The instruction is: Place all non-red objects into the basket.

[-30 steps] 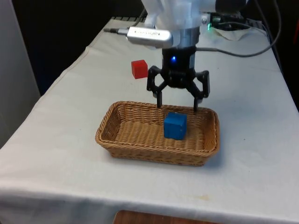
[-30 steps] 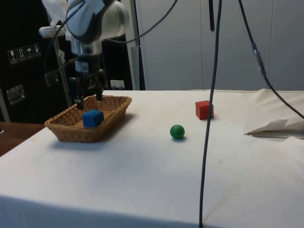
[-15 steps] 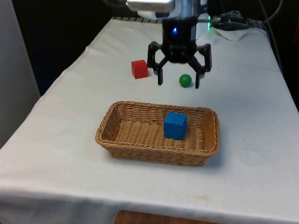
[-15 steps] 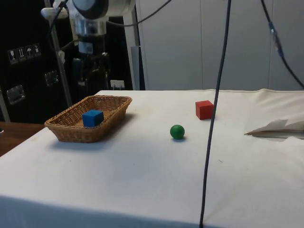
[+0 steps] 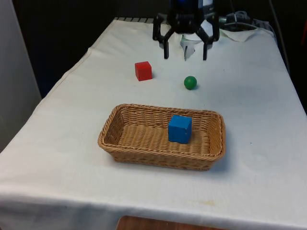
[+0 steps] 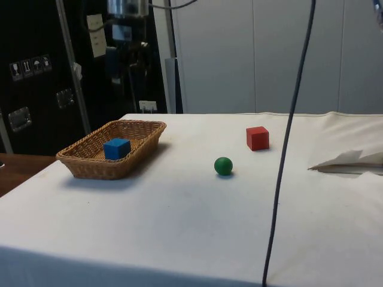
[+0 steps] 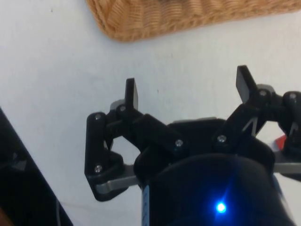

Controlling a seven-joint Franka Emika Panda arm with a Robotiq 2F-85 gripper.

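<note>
Hand (image 5: 185,55) rose & pulled back from basket (image 5: 120,142), fingers spread, empty; blue cube (image 5: 180,128) inside, green ball (image 5: 190,82) on surface.

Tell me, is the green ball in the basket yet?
Not yet. The green ball sits on the cloth beyond the basket; the blue block is inside.

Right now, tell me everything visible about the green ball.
The green ball is small, round and evenly green with a dull sheen, material unclear. It rests on the white cloth, touching nothing else, beyond the basket and to the front view's right of the red cube. The open gripper hangs above, empty.
</note>
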